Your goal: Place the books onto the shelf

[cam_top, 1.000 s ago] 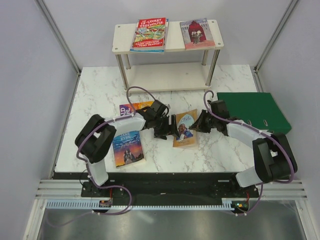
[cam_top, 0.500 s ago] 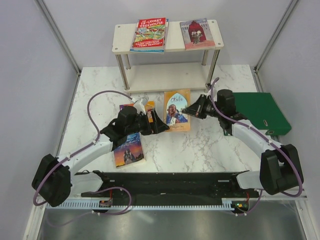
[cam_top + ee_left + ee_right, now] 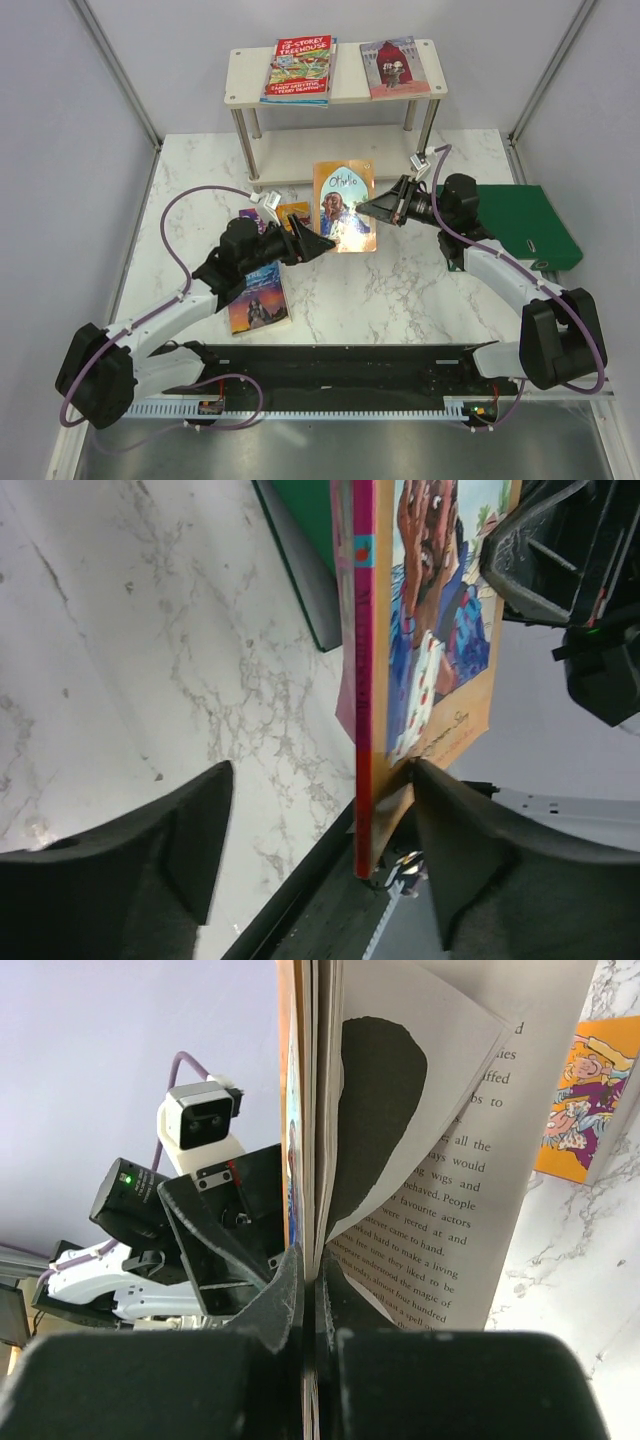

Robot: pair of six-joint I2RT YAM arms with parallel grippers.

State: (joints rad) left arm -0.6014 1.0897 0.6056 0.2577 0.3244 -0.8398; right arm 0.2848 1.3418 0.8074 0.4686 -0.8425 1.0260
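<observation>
The tan portrait book [image 3: 344, 205] hangs above the table in front of the shelf [image 3: 348, 86], with my right gripper [image 3: 365, 208] shut on its right edge. In the right wrist view the jaws [image 3: 312, 1282] pinch the cover and some pages, while looser pages [image 3: 480, 1160] fan open. My left gripper [image 3: 318, 242] is open at the book's lower left corner. In the left wrist view the pink spine [image 3: 364, 680] sits between the fingers [image 3: 200, 840], its corner against the right one. The red Treehouse book [image 3: 300, 68] and a red-grey book [image 3: 395, 67] lie on the shelf top. Jane Eyre [image 3: 258, 297] and the yellow-purple book [image 3: 292, 212] lie on the table.
A large green binder [image 3: 520, 225] lies flat at the right of the marble table [image 3: 200, 190], under the right forearm. The shelf's lower board [image 3: 340, 150] is bare. Grey walls close in both sides.
The right gripper has lifted the tan book off the table and carried it back toward the shelf. The left arm has unfolded and followed, its open jaws staying at the book's lower corner.
</observation>
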